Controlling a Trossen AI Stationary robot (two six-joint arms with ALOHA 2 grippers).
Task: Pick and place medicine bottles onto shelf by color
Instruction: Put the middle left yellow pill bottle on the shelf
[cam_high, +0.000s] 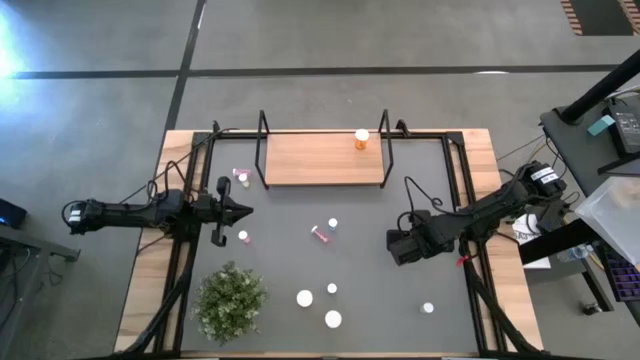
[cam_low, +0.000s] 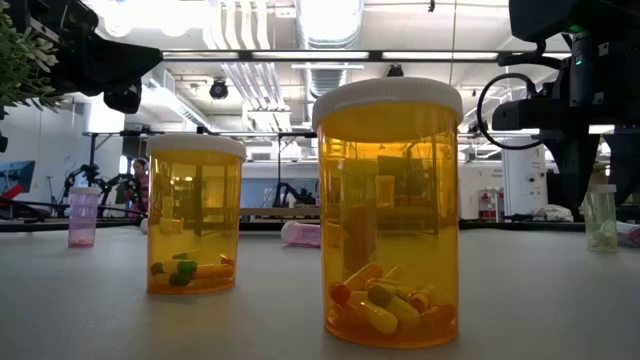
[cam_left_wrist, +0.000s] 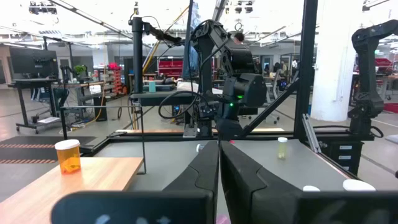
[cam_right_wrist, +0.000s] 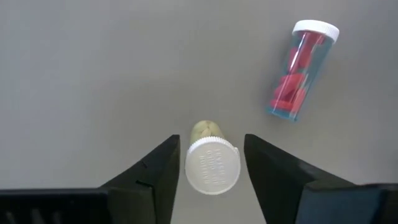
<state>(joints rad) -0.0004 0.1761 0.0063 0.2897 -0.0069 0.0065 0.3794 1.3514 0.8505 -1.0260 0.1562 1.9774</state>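
In the high view the right gripper (cam_high: 400, 243) hangs low over the mat (cam_high: 290, 265), well apart from the shelf (cam_high: 325, 160), where one orange bottle (cam_high: 361, 139) already stands; the bottle it is after is hidden under it, so an off-centre approach cannot be judged from here, and the left gripper (cam_high: 243, 210) waits on the far side of the mat. In the low view two big orange bottles (cam_low: 388, 215) fill the foreground and block most of the table, and the right gripper's fingers show at the right edge, on either side of a small pale bottle, but contact cannot be read there either. In the left wrist view the left gripper (cam_left_wrist: 219, 149) has its fingers pressed together, holding nothing. The right wrist view tells most: the right gripper (cam_right_wrist: 211, 140) stands spread astride an upright pale bottle (cam_right_wrist: 212, 165), whose white cap sits between the two fingers (cam_right_wrist: 163, 171) with a thin gap on each side, seemingly a little nearer one finger. The risk, I judge, is that one finger meets the cap first and tips or slides this small, light bottle, or that a grip high on the cap lets it swing or slip in the lift; a pink bottle (cam_right_wrist: 301, 71) lies on its side just ahead and could get nudged and roll
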